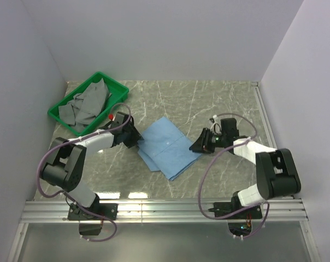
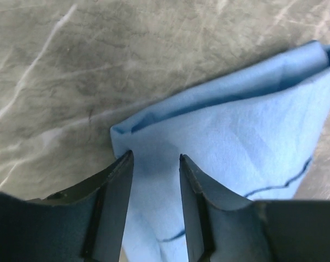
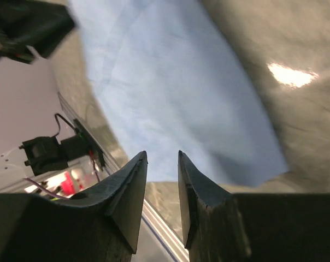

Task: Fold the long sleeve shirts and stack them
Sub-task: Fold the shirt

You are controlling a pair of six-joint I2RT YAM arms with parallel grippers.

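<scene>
Blue shirt [image 1: 168,147]: one, folded. Green bin [image 1: 115,83]: one. Grey cloths [image 1: 86,105] heaped in bin: several, exact number unclear. Arms: two, left arm [image 1: 72,158] and right arm [image 1: 271,169]. Purple cables [image 1: 42,172]: two, one per arm. Table [image 1: 208,103]: one.

light: bright overhead; glare: on table [image 1: 135,195]; blur: right wrist view

Top view high, near-edge side, looking down; wrist views close, all three sharing blue shirt [image 1: 168,147].

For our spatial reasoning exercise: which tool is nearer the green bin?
Left. The left tool sits just off the green bin's side; the right tool is at the blue shirt's right edge, farther off.
</scene>
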